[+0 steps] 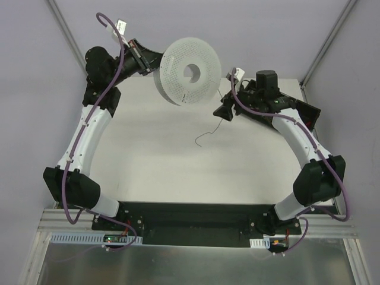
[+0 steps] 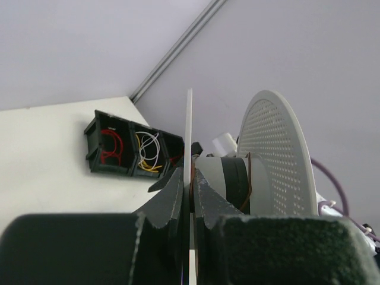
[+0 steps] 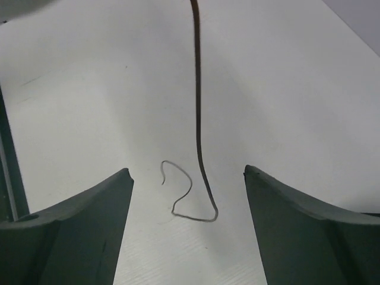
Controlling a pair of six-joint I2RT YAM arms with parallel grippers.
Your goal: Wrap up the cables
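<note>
A grey perforated spool [image 1: 187, 71] is held up tilted over the far side of the table. My left gripper [image 1: 154, 63] is shut on its thin near flange [image 2: 189, 127]; in the left wrist view the jaws [image 2: 190, 173] pinch that flange edge-on. Dark cable is wound on the hub [image 2: 237, 181]. A thin dark cable [image 1: 209, 135] hangs from the spool and its curly end lies on the table. My right gripper [image 1: 224, 113] is open; in the right wrist view the cable [image 3: 198, 119] runs down between its fingers [image 3: 186, 171] without touching them.
A black box with red, white and yellow wires [image 2: 130, 148] sits at the far right of the white table [image 1: 154, 160], behind the right arm [image 1: 306, 110]. Grey walls and a corner rail close the back.
</note>
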